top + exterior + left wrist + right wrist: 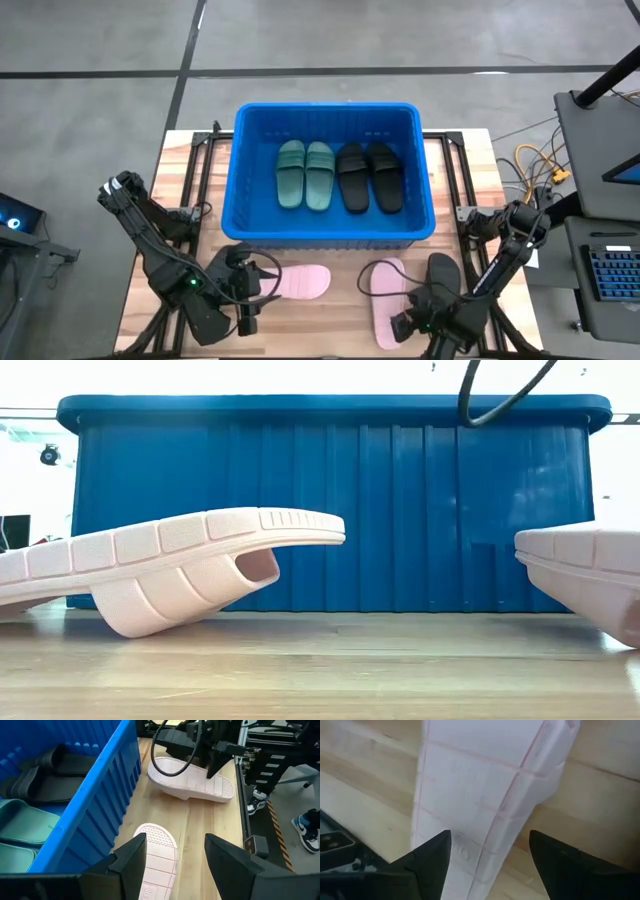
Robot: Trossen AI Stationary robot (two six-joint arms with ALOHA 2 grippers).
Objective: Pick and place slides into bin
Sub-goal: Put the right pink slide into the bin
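Two pink slides (300, 282) (388, 300) lie on our table (340, 258), four more inside the bin (250, 215). Our left gripper (175, 862) hangs high above one, jaws part open; our right gripper (490, 860) gapes over the other.

The right arm hides part of the right-hand pink slide.

Grey concrete floor around a pale wooden counter

The counter (330, 300) is light planked wood; the floor (100, 60) beyond it is grey concrete crossed by dark seams. To one side stands a dark desk (600, 130) with a keyboard (612, 275) and orange cables (538, 165). The low view shows bright white light behind.
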